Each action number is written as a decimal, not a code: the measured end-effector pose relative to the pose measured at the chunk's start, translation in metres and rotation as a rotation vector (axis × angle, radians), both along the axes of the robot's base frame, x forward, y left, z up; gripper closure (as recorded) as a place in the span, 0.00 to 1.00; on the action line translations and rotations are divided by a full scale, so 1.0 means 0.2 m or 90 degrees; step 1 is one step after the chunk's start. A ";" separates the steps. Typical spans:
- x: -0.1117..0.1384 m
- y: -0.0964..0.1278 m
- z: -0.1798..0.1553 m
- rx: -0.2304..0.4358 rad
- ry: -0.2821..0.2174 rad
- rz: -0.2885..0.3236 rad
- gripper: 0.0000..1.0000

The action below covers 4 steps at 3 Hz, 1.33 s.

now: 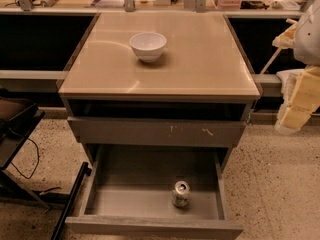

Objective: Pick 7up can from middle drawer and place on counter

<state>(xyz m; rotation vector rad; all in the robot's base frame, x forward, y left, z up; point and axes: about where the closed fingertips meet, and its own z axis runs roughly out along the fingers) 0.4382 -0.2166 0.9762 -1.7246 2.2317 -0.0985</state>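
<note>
The 7up can (180, 193) stands upright in the open middle drawer (135, 184), near its front wall and a little right of centre. Its silver top and pull tab show. The glossy tan counter (205, 59) is the top of the grey cabinet above the drawer. My gripper (296, 109) is at the right edge of the view, beside the cabinet at counter height, well above and to the right of the can. It holds nothing that I can see.
A white bowl (148, 45) sits on the counter, back centre. A grey drawer front with pale scratch marks (155, 132) is above the open drawer. A black stand with cables (15, 129) and a black pole (70, 199) are on the left. Speckled floor (280, 184) surrounds the cabinet.
</note>
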 end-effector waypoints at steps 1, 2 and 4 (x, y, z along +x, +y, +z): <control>0.00 0.00 0.00 0.000 0.000 0.000 0.00; -0.02 0.00 -0.06 0.021 0.000 0.004 0.00; -0.12 0.09 -0.71 0.212 0.070 0.050 0.00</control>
